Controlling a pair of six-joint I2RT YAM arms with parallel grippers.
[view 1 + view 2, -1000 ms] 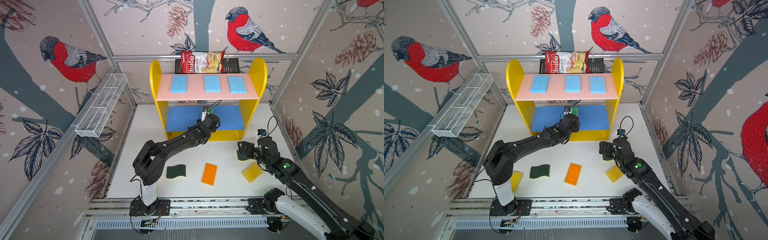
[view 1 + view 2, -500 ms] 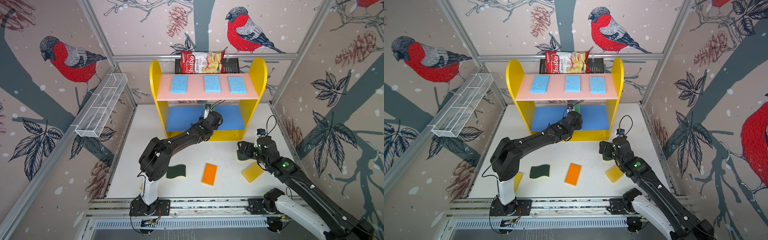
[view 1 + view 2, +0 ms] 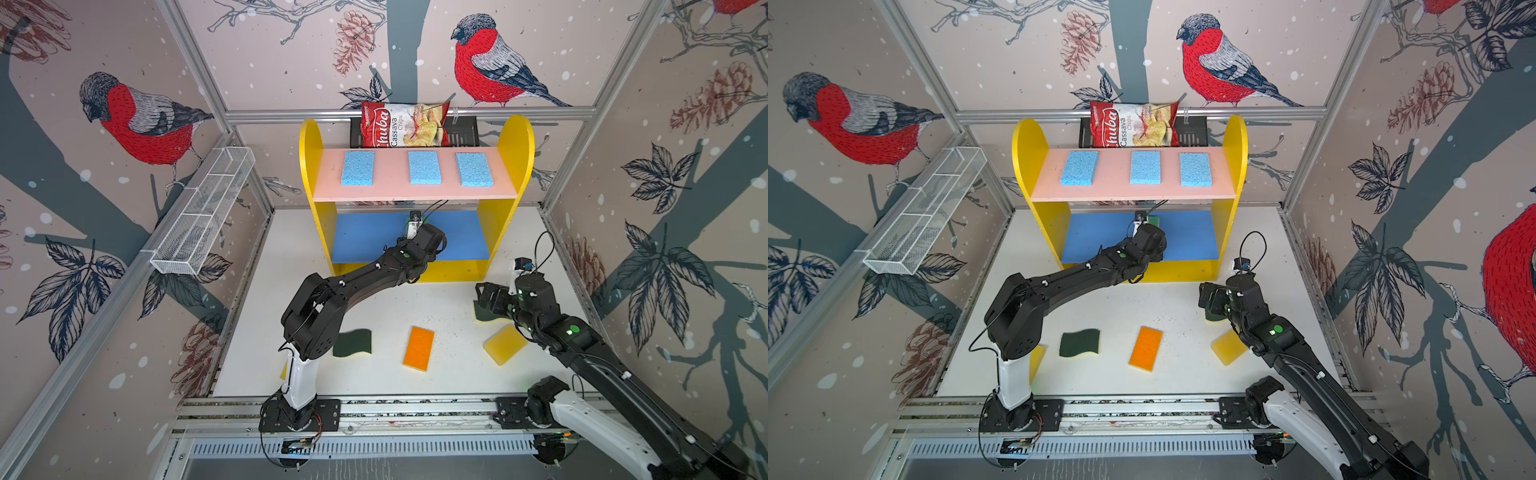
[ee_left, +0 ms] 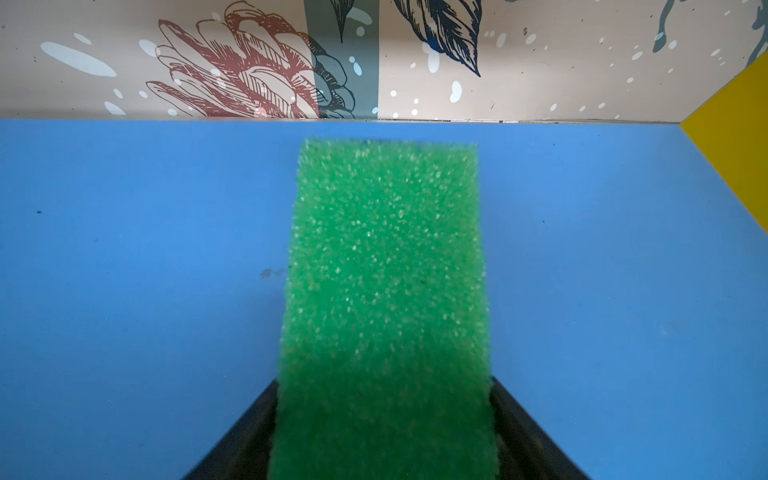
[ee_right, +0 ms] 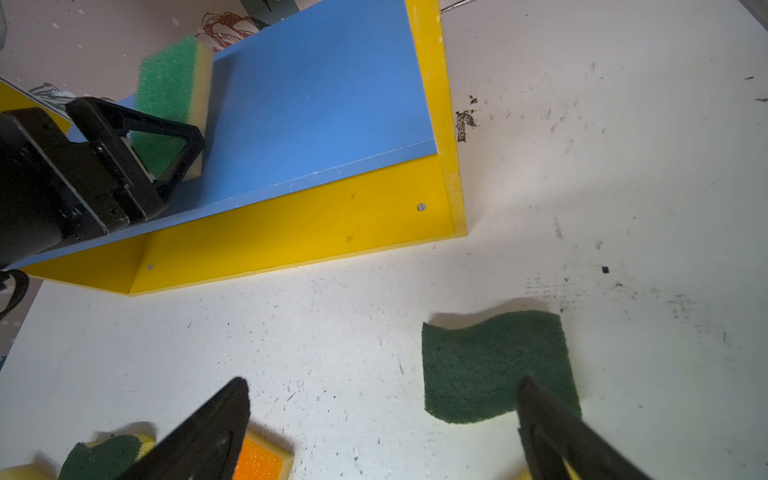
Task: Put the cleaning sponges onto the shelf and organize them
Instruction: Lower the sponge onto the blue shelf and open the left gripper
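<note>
Both top views: the shelf (image 3: 311,166) stands at the back of the white surface (image 3: 449,374). Three light blue sponges (image 3: 424,167) sit spaced in a row on the pink board (image 3: 390,189), so that tier looks done. The left arm reaches under it, over the blue board (image 3: 365,237). In a top view a bit of the green-topped sponge (image 3: 1153,219) shows there. Five are left on the surface:
- wavy dark-green sponge (image 3: 353,342)
- orange-topped sponge (image 3: 418,348)
- yellow sponge (image 3: 505,344)
- second yellow sponge (image 3: 284,370), half hidden behind the left arm base
- second wavy sponge, by the right arm

My call: under half done.

Room: bullfinch-print walls, metal frame, wire basket (image 3: 199,216) on the left wall, chips bag (image 3: 405,124) on a black rack (image 3: 461,133) behind the shelf.

Left wrist: the green-topped sponge lies lengthwise mid blue board, on it or just over. The left pincer (image 4: 383,384) has a finger at each long side; clamped or loose, can't tell.

Right wrist: the right pincer (image 5: 382,381) is wide apart and empty, well above the second wavy sponge (image 5: 494,365). The surface is scuffed, with dark crumbs.
</note>
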